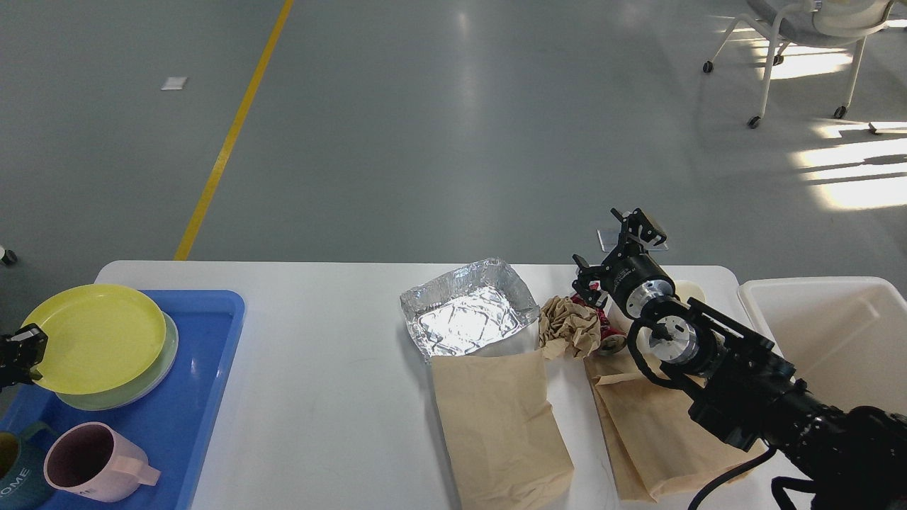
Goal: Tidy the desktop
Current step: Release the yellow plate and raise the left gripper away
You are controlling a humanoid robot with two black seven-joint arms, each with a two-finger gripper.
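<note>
The white desktop (319, 382) holds a foil tray (468, 315), a crumpled brown paper ball (567, 326), a red can (606, 331) and two flat brown paper bags (499, 425) (652, 425). My right gripper (611, 248) is open and empty, raised above the table's back edge just behind the paper ball and can. My left gripper (18, 350) is at the left edge of a yellow plate (96, 336), which is tilted over a green plate (161, 365). It is small and dark, so its hold is unclear.
A blue tray (205, 397) at the left holds the green plate, a pink mug (92, 460) and a teal mug (18, 478). A white bin (836, 333) stands off the table's right end. A small white round item (691, 290) sits behind my right arm.
</note>
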